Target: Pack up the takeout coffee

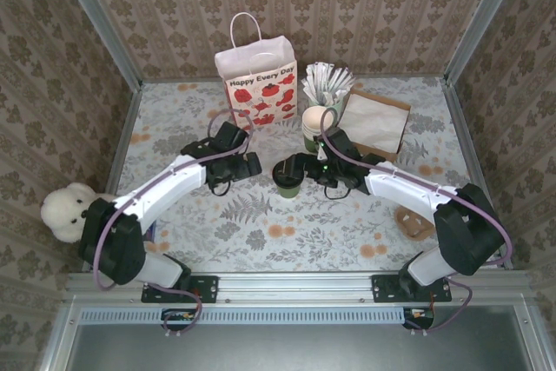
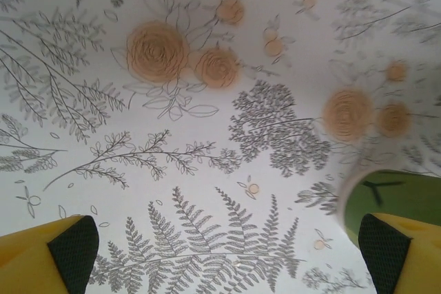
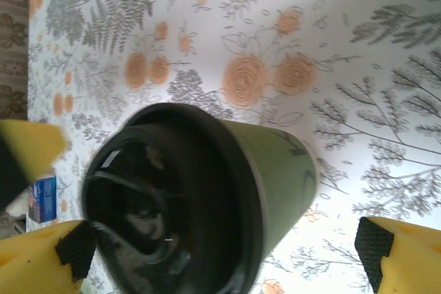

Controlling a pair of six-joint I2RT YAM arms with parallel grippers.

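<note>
The takeout coffee (image 1: pixel 287 176) stands upright on the worktop (image 1: pixel 261 236) near its middle, black lid (image 3: pixel 158 197) on, well in front of the paper bag (image 1: pixel 258 84) that waits open at the back edge. The right claw (image 3: pixel 225 251) stands wide with the cup between its fingers: in its wrist view the cup's green wall clears one pad, while the other pad (image 3: pixel 76 253) sits very near the lid's rim, whether touching or not cannot be told. The left claw (image 2: pixel 227 249) is also wide and holds nothing; the cup shows just beside one of its fingers, outside the gap. The step in hand looks to be the right claw's grasp. To do it well, it would centre the cup between the pads and set them on the green paper wall below the lid, not on the rim, since a squeeze on the lid could pop it off. The paper will likely dent, so the close should be gentle and stop once firm. The left claw should draw clear first, so nothing nudges the cup. The lift should then go straight up and keep the cup level, passing wide of the stack of cups (image 1: pixel 316 123) on the way to the bag.
</note>
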